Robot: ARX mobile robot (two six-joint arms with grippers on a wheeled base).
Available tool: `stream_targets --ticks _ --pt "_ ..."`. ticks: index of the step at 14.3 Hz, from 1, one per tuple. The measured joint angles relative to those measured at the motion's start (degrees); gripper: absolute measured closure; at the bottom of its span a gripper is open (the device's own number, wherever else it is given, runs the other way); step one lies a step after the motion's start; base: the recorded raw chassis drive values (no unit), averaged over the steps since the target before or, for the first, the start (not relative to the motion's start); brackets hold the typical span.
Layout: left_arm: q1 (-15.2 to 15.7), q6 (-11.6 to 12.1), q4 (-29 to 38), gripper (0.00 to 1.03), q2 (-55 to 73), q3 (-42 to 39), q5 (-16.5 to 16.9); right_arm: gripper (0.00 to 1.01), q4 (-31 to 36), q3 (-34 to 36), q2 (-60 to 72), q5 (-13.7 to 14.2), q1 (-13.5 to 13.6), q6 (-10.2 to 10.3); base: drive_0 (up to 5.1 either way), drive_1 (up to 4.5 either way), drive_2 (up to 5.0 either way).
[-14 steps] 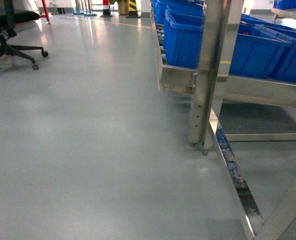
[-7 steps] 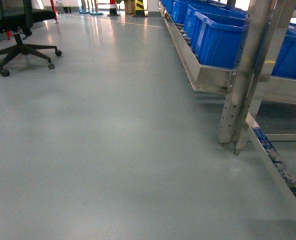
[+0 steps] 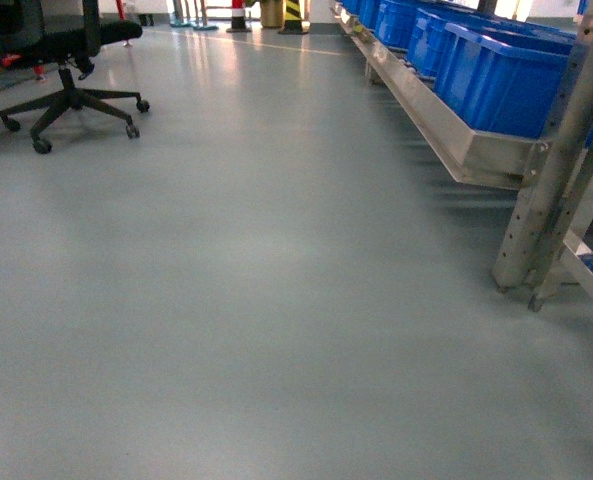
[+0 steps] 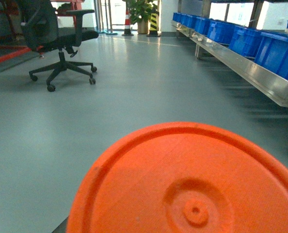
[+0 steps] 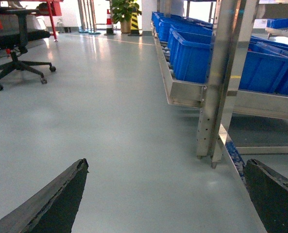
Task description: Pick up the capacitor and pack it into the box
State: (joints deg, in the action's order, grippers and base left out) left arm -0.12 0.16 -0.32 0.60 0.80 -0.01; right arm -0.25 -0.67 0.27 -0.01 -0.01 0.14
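Neither capacitor nor box shows, so I judge this the approach step: right gripper (image 5: 165, 194) fingers spread, empty, left gripper holding an orange disc (image 4: 187, 182); next, reach the blue bins (image 3: 496, 75) at two o'clock.

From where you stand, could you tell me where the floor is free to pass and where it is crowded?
The grey floor lies bare between the office chair on the left and the steel rack on the right. It is crowded along the right: rack legs and blue bins. An orange disc fills the lower part of the left wrist view.
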Motion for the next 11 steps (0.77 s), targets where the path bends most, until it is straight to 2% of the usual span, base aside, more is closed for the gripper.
stream_targets --ticks 11 --pt "0.00 0.00 -0.13 0.61 0.00 0.00 0.00 0.03 -0.15 0.00 0.00 0.00 0.00 0.00 -5.0 2.41 2.4"
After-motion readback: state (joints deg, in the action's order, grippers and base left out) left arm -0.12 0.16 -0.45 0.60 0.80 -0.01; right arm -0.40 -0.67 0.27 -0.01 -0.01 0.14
